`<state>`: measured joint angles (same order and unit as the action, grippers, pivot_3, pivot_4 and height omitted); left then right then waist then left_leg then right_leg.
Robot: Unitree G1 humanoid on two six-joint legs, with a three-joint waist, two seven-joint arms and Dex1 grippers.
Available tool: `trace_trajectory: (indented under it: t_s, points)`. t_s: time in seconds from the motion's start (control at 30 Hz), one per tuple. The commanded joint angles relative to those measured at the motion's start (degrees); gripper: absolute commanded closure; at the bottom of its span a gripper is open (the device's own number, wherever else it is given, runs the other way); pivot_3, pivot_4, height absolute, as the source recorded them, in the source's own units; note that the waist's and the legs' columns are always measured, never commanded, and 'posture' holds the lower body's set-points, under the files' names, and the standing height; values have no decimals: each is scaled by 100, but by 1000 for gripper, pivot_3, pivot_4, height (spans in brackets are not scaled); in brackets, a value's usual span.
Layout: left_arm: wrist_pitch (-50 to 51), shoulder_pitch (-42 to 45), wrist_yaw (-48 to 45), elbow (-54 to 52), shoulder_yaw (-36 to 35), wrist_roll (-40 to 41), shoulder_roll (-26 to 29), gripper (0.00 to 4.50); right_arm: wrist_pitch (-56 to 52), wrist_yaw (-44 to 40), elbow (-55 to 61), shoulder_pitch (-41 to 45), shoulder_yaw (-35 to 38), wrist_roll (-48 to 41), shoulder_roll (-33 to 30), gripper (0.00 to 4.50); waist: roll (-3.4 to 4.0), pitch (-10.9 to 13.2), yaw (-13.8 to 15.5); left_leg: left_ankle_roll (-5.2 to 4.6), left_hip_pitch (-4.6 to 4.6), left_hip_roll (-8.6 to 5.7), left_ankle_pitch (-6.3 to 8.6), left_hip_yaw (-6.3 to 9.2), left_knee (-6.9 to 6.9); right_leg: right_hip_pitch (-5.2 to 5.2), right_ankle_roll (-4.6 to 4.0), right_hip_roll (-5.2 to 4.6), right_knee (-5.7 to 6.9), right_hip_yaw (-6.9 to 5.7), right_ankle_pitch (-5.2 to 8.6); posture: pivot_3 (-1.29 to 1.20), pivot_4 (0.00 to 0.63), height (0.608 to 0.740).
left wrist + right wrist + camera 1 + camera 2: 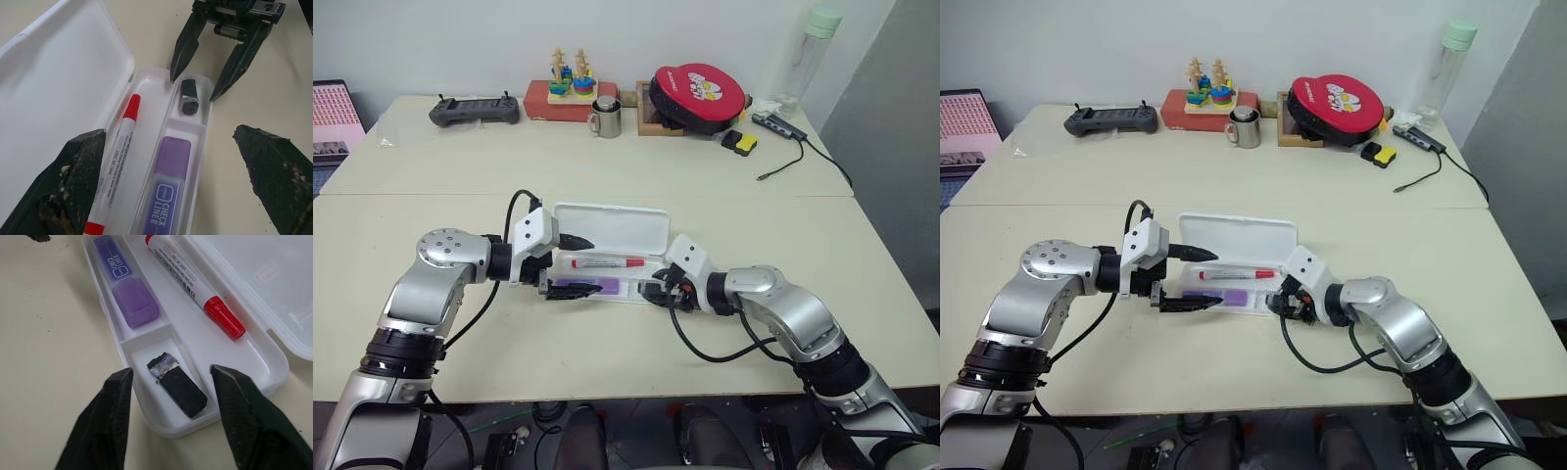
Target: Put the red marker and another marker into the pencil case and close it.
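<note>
On the purple marker (166, 196) lying in my pencil case (205, 122), along the case's front edge, I read "CHECK LINER" in white capitals on its darker label, with a small boxed word above it too tiny to read. The red marker (117, 156) beside it carries fine grey print along its white barrel, which I cannot read.
</note>
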<state>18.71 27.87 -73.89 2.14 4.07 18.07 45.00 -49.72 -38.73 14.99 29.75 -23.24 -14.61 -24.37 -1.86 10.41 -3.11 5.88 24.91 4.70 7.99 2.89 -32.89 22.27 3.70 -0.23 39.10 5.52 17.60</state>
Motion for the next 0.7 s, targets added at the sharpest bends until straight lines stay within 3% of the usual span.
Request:
trace_trajectory:
  t_s: [0.03, 0.13, 0.23, 0.37, 0.57, 0.7]
  points:
    - [231, 48, 215, -236, -437, 335, 19, 0, 78, -171, 370, 111, 182, -98, -106, 826, 0, 0, 0, 0, 0, 0, 0, 0, 0, 0, 0, 0, 0, 0, 0, 0, 150, 740]
    - [644, -115, 563, -441, -902, 787, -82, 0, 6, -375, 515, 319, 524, -407, -125, 72, 0, 0, -5, 0, 0, 0, 0, 0, 0, 0, 2, 0, 0, 0, 1, 0, 150, 740]
    - [1042, -330, 905, -735, -1351, 1261, -217, 0, -81, -525, 459, 636, 934, -797, -17, 122, 0, 0, -10, 0, 1, 1, 0, 0, 0, 0, 5, -1, 0, 1, 2, 0, 150, 740]
    - [1293, -606, 1270, -1013, -1814, 1579, -248, 0, -49, -532, 45, 1104, 1151, -881, 78, 962, -1, 0, -16, 0, -1, 4, 0, 2, 0, -1, 0, 2, 3, -2, -2, 0, 150, 740]
    - [1278, -738, 1563, -836, -2646, 1887, -103, 0, 514, 348, -2242, 2632, 1194, -68, 718, 2287, 3, 3, -69, -1, -4, 3, -2, -1, -5, 7, 10, 3, 8, 3, -12, 0, 150, 740]
    - [1423, -718, 1738, -920, -3009, 2280, -191, 0, 750, 459, -2950, 3099, 1241, 93, 959, 3235, 0, 1, -7, -2, -1, 3, -2, -1, -2, 2, -1, 2, -2, 1, -14, 0, 150, 740]
